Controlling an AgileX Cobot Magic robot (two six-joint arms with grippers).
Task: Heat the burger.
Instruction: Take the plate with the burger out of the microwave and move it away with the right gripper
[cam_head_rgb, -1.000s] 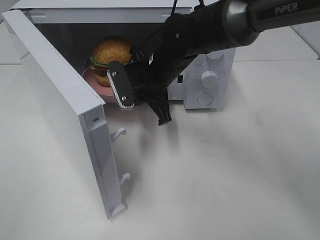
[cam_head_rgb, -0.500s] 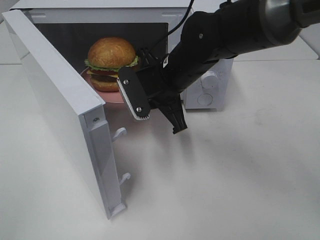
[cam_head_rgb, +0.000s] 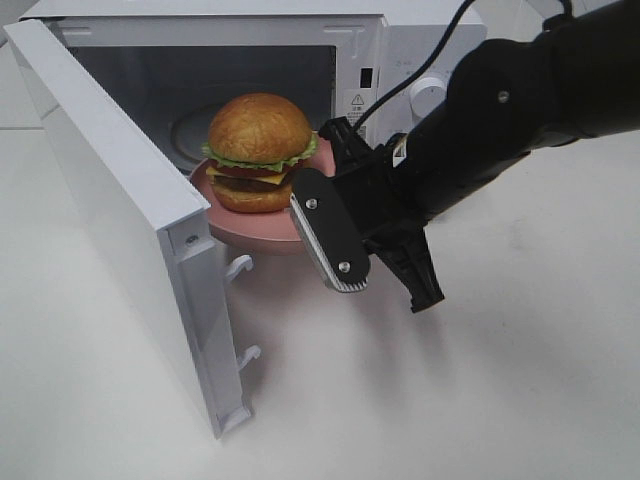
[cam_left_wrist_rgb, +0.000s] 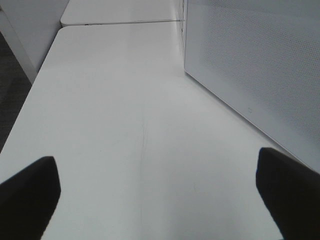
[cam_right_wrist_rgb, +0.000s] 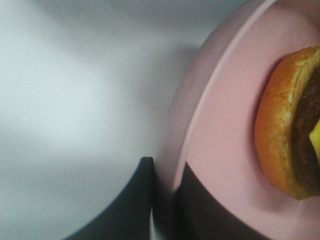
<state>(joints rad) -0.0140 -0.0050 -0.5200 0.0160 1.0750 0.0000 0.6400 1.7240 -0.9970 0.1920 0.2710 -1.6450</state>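
One burger (cam_head_rgb: 258, 150) sits on a pink plate (cam_head_rgb: 250, 225) whose rim the right tool (cam_right_wrist_rgb: 165, 200) pinches at the microwave (cam_head_rgb: 200, 40) mouth; left tool (cam_left_wrist_rgb: 160, 195) gapes wide

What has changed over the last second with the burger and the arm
The right gripper, shut on the pink plate, has drawn it and the burger out of the microwave toward the front. The door stayed open; the left gripper stayed open over the table.
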